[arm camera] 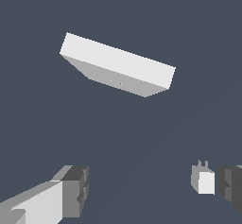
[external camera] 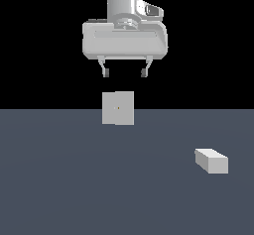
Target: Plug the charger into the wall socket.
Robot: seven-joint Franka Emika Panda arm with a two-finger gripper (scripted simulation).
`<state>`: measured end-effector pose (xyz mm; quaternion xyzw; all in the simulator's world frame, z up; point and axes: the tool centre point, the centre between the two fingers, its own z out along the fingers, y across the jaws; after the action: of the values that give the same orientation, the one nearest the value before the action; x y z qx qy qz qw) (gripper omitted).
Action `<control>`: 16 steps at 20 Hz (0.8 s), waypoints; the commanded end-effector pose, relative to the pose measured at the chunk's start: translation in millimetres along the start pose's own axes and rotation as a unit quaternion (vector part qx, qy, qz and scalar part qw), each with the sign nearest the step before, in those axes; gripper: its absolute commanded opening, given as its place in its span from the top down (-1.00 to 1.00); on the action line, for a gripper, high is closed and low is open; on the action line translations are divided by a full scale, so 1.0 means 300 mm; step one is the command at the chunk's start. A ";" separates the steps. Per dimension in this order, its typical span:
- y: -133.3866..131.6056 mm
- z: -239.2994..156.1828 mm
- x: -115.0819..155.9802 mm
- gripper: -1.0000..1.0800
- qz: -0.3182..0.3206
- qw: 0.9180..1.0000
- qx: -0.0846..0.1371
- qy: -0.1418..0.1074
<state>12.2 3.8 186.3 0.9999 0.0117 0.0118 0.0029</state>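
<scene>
The charger [external camera: 212,160], a small off-white oblong block, lies on the dark floor toward the exterior view's right and nearer the camera. It also shows small in the wrist view [arm camera: 204,180], close to one finger, with two short prongs on one end. The wall socket [external camera: 118,108], a light-grey upright square plate with a tiny centre dot, stands in the middle; the wrist view shows the socket [arm camera: 118,64] from above. My gripper [external camera: 124,72] hangs open in the air above the socket, holding nothing. Both fingers [arm camera: 73,190] show in the wrist view.
The flat dark blue-grey floor [external camera: 74,179] stretches all around, with a black background behind it. Nothing else stands on it.
</scene>
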 end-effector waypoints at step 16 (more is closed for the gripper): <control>0.098 0.075 -0.081 -0.92 0.005 1.000 -0.001 0.023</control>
<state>-6.5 -20.4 167.8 0.9995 0.0076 0.0308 0.0031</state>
